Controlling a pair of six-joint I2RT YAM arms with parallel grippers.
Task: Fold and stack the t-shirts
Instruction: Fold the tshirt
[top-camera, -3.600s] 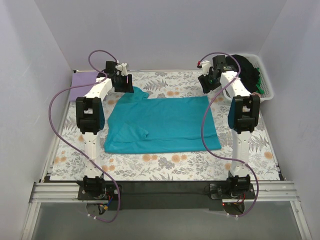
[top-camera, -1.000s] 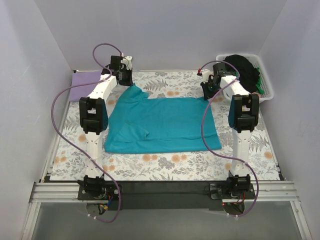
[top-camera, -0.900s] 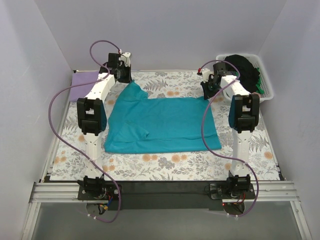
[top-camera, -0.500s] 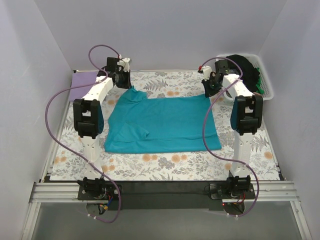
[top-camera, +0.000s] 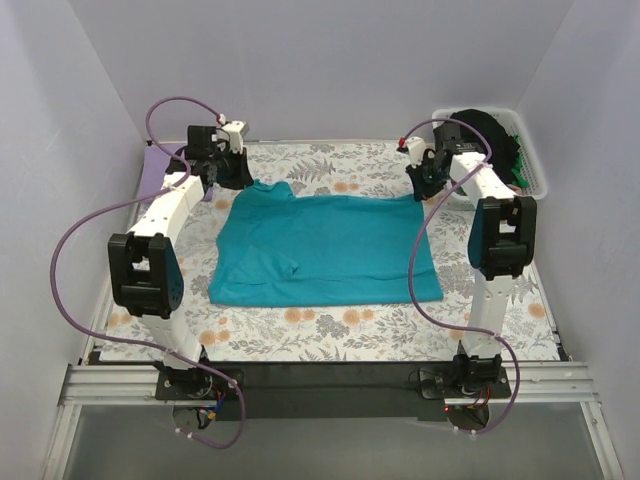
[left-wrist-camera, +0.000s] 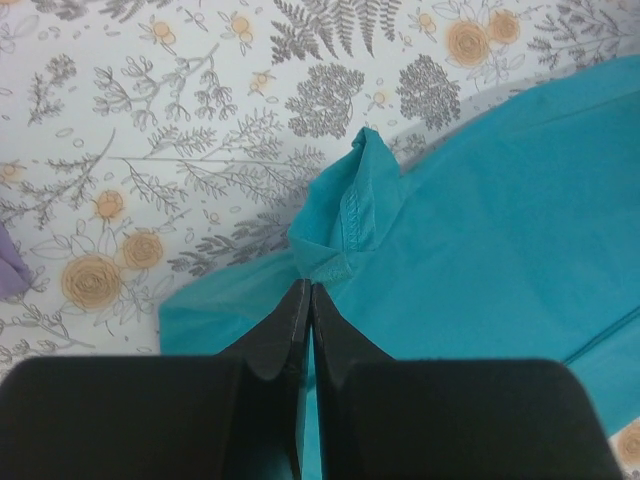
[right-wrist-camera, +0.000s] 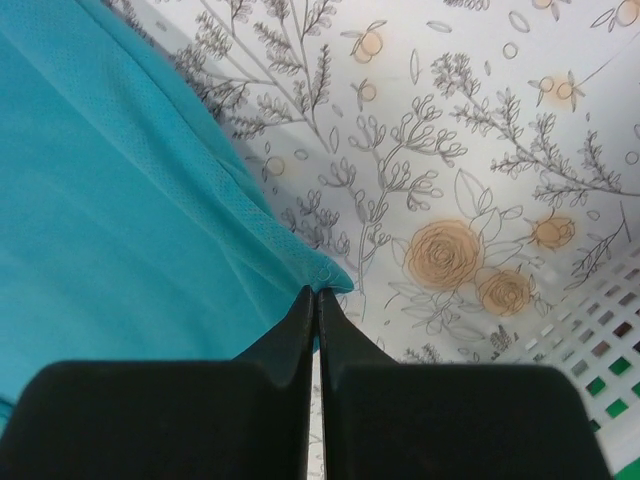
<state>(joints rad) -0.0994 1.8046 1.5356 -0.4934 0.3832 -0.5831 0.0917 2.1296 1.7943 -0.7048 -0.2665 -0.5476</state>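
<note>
since the left gripper and right gripper each pinch only a far-corner sliver of the teal t-shirt, either could slip free.

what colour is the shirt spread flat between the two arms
Plain teal t-shirt, no print; it shows best in the top external view.
</note>
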